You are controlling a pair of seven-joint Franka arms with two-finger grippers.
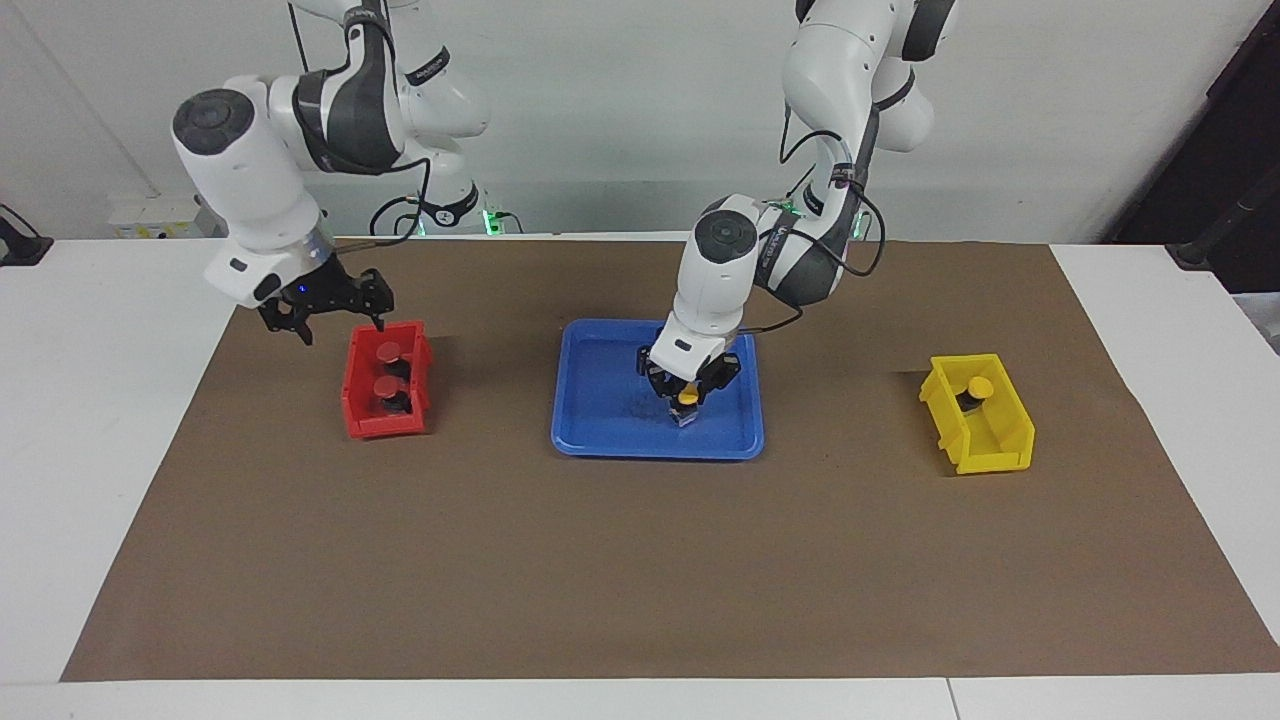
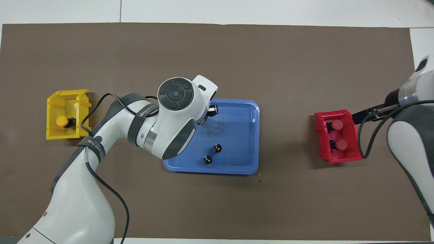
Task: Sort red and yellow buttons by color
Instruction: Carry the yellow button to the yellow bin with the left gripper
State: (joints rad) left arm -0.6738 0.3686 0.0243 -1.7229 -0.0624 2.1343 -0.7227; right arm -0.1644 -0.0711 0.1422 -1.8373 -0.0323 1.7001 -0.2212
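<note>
The left pincer (image 1: pixel 688 392) is down in the blue tray (image 1: pixel 600 420), pinched on a yellow button (image 1: pixel 687 399) that stands upright at the tray's side toward the left arm's end of the desk (image 1: pixel 110 420). Whether that button rests on the tray floor or is just clear of it, I cannot tell. From overhead the left arm's wrist covers nearly all of this; only a sliver of yellow peeks out beneath it.

Over at the right arm's end, the right pincer (image 1: pixel 335 325) hangs in the air, fingers spread wide and holding nothing, above the red bin (image 1: pixel 362 425). In that red bin sit both red buttons (image 1: pixel 389 353) (image 1: pixel 386 387), caps up, one nearer the robots than the other, almost touching.

At the left arm's end of the desk, the yellow bin (image 1: pixel 985 455) holds the other yellow button (image 1: pixel 976 391), standing upright in the part of the bin nearer the robots.

Still in the blue tray: two dark cylinders (image 2: pixel 217 148) (image 2: pixel 207 159), close together, in the tray's half nearer the robots. They show only from overhead; in the facing view the left arm hides them.
</note>
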